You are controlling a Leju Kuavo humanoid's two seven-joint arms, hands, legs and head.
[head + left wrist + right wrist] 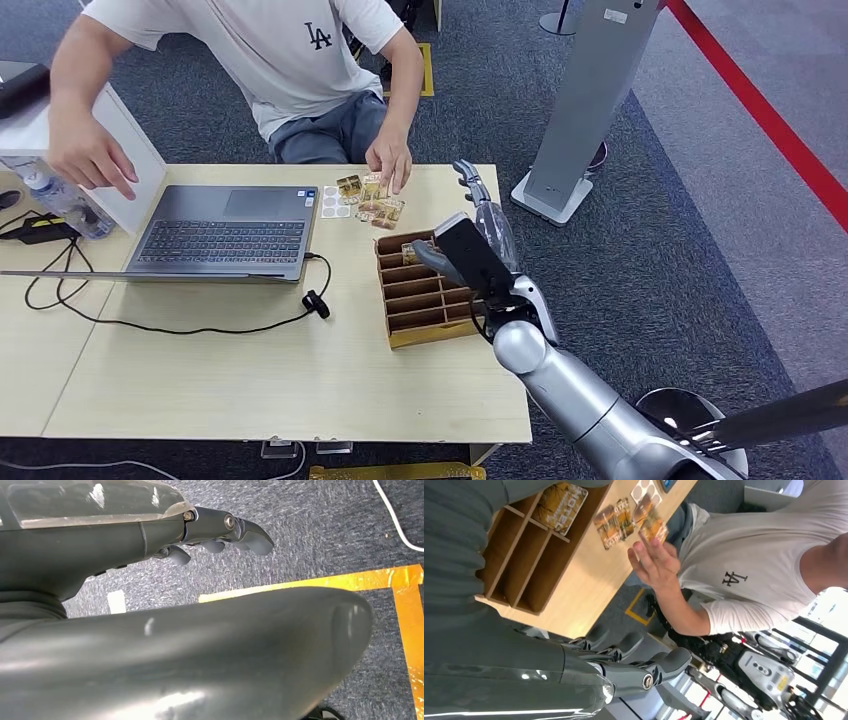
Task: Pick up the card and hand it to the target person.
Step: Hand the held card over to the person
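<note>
Left hand hangs over carpet, fingers curled, nothing held. Head view adds a laptop. Wooden divider box: one card in its far slot, just below the right hand fingers, not touching; fingers extended, empty. Person's hand rests on loose cards beyond.

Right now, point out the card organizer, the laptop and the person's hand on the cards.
card organizer (425, 300), head view, a middle divider.
laptop (222, 240), head view, its keyboard.
person's hand (390, 160), head view, back of the hand.
</note>
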